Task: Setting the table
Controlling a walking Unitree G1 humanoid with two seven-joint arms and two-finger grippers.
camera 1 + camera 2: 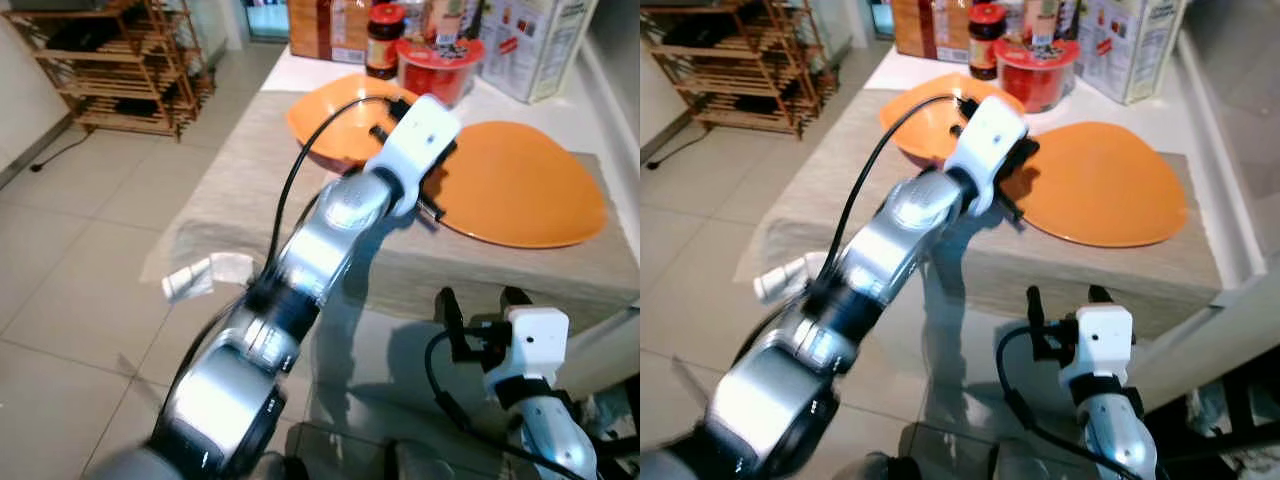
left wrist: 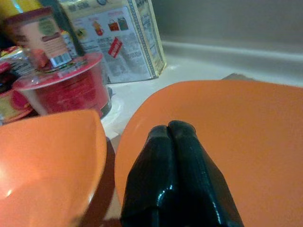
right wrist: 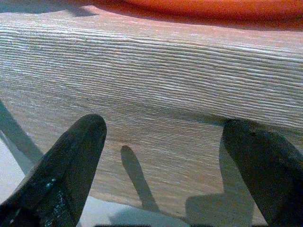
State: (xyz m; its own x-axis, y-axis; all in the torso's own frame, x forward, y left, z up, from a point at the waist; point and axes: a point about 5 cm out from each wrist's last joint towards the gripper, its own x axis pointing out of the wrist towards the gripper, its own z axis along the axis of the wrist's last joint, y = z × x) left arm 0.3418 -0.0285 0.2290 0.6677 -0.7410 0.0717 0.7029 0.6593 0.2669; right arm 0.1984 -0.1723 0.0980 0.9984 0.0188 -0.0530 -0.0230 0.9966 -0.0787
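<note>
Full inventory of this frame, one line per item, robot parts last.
Plate: 1, orange, flat on the table runner, right of the bowl.
Bowl: 1, orange, on the runner, left of the plate and touching or overlapping its edge.
Table runner: 1, beige woven, draped over the table's near edge.
Tub: 1, red with lid, behind the dishes.
Jar: 1, dark with red lid, left of the tub.
Carton: 1, white printed, back right of the table.
Wooden rack: 1, brown, on the tiled floor at far left.
Left hand: 1, black fingers shut, over the plate beside the bowl.
Right hand: 1, black fingers open, low in front of the table edge.
</note>
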